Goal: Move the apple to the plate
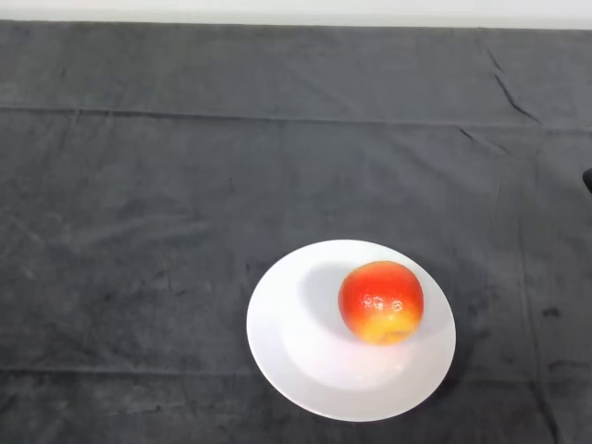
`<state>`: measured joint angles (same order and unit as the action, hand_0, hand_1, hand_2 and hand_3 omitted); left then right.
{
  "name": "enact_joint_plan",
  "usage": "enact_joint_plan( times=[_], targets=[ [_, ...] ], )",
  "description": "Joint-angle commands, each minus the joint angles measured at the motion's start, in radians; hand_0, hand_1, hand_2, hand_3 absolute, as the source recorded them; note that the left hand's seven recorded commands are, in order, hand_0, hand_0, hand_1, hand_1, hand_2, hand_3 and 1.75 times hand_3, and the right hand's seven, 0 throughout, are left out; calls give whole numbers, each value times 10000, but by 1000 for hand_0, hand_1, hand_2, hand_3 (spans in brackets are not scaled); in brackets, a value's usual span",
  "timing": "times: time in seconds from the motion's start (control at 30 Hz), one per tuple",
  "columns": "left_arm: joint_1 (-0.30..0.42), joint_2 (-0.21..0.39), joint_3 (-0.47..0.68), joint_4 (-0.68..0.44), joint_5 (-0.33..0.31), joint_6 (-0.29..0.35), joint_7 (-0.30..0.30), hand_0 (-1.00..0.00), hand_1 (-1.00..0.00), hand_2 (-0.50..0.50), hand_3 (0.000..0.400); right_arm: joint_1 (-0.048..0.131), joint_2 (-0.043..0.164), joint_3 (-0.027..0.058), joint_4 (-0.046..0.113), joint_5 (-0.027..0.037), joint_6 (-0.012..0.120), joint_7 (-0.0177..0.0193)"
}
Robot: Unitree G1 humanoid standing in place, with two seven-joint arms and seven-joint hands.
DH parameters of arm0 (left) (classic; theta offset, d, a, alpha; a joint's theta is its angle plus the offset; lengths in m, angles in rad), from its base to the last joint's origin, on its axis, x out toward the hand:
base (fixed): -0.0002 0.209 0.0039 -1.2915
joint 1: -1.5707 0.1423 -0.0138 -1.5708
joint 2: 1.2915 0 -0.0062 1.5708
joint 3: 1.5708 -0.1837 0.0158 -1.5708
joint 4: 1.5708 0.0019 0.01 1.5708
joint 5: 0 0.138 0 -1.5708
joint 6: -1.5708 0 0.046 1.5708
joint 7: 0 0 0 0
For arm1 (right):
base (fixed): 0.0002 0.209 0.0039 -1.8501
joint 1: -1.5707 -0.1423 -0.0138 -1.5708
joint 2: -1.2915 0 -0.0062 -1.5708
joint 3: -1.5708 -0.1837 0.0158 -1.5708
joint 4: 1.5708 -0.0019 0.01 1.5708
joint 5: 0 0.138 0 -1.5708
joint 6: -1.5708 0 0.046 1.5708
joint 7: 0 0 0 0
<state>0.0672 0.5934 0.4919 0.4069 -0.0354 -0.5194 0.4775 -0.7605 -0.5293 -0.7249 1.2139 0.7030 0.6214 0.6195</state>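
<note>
A red and yellow apple [381, 302] rests on a white round plate [287, 342], a little right of the plate's middle. The plate lies on the dark cloth in the lower middle of the head view.
The dark cloth [185, 185] covers the table, with creases running across it near the far side. The table's far edge [296, 24] meets a pale wall at the top of the view.
</note>
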Motion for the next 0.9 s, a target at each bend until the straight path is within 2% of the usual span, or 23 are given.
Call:
enact_joint_plan(
  times=[0.03, 0.9],
  targets=[
    [-403, -62, 558, 423, 67, -215, -34, 0, 0, 0, 0, -156, -281, -68, -44, 23, -65, 5],
    [-515, -175, 750, 516, 185, -307, -224, 0, 0, 0, 0, -161, -286, -70, -30, 18, -66, 13]
  ],
)
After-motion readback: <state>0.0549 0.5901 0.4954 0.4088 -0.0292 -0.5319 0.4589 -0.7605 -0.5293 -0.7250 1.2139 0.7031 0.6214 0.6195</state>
